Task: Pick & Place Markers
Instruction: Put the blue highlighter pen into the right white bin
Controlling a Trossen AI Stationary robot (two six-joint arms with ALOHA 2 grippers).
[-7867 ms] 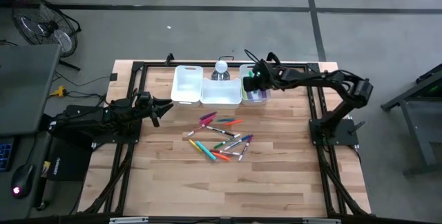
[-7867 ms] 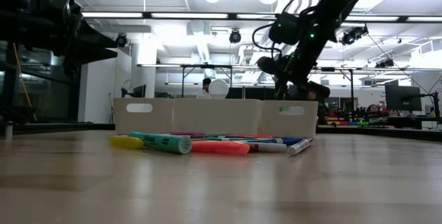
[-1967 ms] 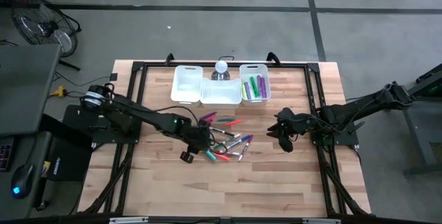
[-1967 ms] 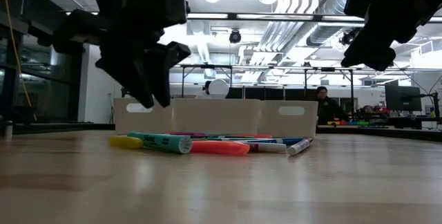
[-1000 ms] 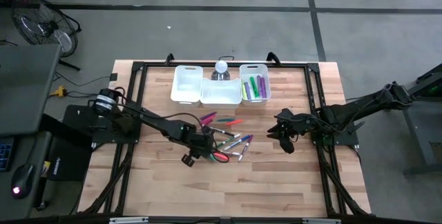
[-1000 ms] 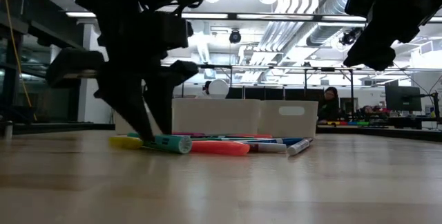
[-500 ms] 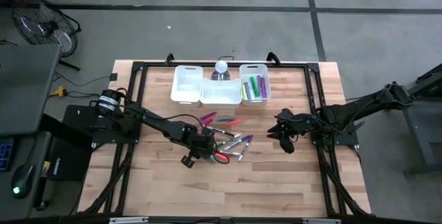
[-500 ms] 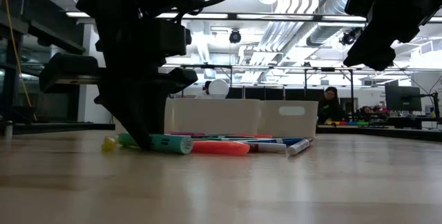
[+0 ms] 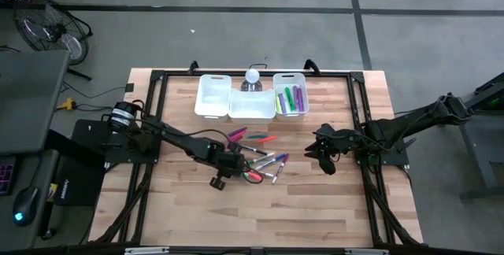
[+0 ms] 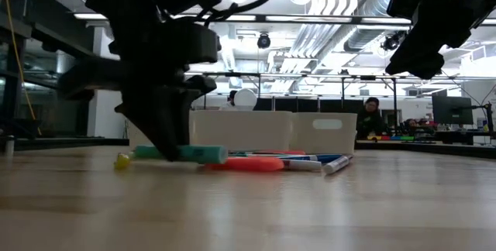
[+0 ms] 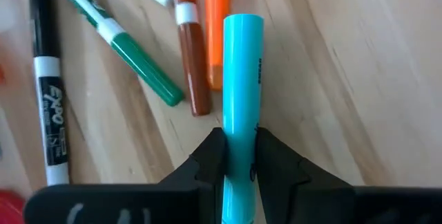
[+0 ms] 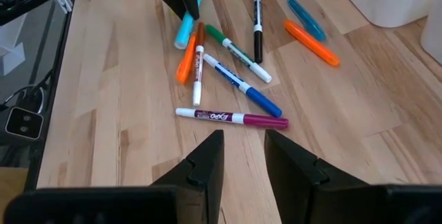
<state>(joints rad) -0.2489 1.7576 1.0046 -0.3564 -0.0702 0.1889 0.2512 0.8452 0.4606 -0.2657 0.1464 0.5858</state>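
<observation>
Tabletop [image 9: 315, 208] first: bare wood lies open on every side of the marker pile [image 9: 256, 160], so either arm has room to swing without meeting the black frame at its edge. Behind the pile stand the white bins [image 9: 252, 104], and the rightmost bin [image 9: 291, 101] already holds several markers. Well right of the pile, the right gripper [image 9: 321, 154] hangs over bare wood with its jaws partly apart on nothing. On the pile's near-left edge, the left gripper [image 11: 237, 160] has its jaws narrowed on the barrel of a teal marker [image 11: 241, 92], which lies low over the wood.

Risk, as I judge it: an orange marker [image 11: 217, 30] and a brown marker [image 11: 190, 58] lie just beside the teal one, so a skewed lift could drag them or roll them outward. The pinch sits near the middle of the barrel, but the teal marker may tip or slip free on its way to the bins.
</observation>
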